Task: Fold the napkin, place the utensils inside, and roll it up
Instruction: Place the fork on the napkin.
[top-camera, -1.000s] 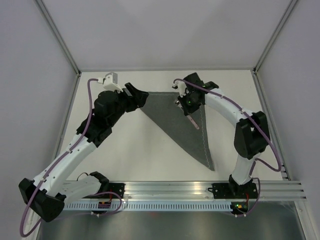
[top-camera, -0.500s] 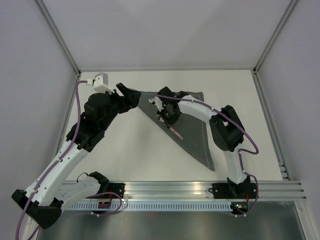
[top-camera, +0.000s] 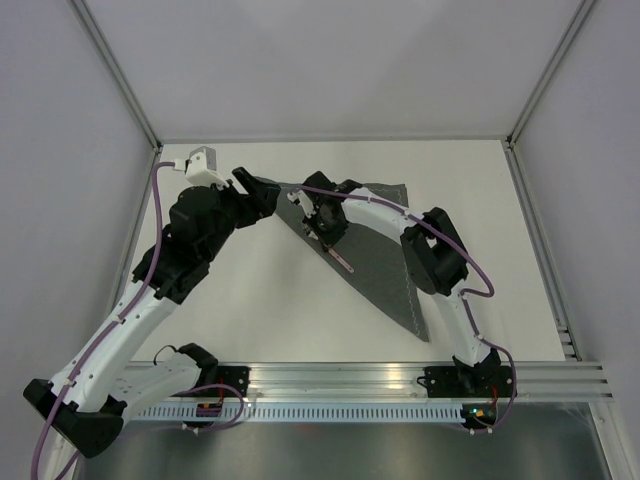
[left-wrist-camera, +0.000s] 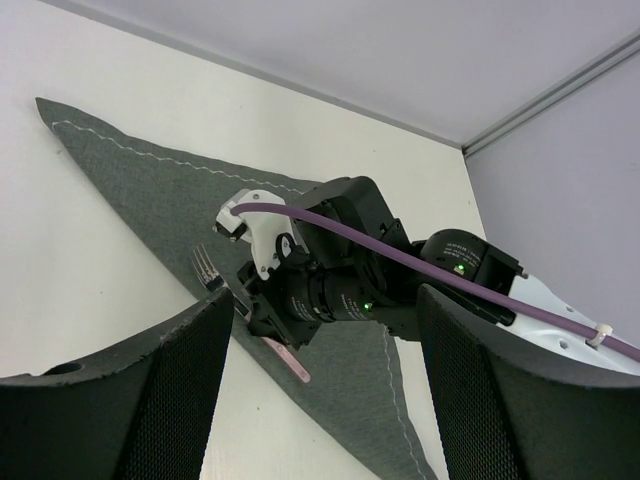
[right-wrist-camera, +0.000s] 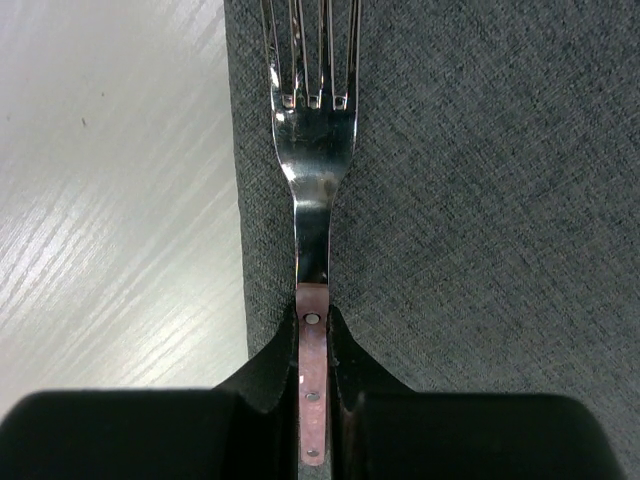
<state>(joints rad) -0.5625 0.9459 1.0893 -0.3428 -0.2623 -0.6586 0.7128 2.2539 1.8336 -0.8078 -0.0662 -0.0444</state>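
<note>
The right gripper (right-wrist-camera: 314, 345), at bottom centre, pinches the pink handle of the fork (right-wrist-camera: 312, 200). Its silver tines point to the top of the frame, just inside the dark grey napkin (right-wrist-camera: 480, 200)'s left edge, with the white table (right-wrist-camera: 110, 200) at left.

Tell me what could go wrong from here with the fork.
1. The fork, held in the right pincer, sits right over the napkin edge; released here, it might slide onto the table.
2. The open left pincer hovers much higher than the right one; they might collide if it came down.
</note>
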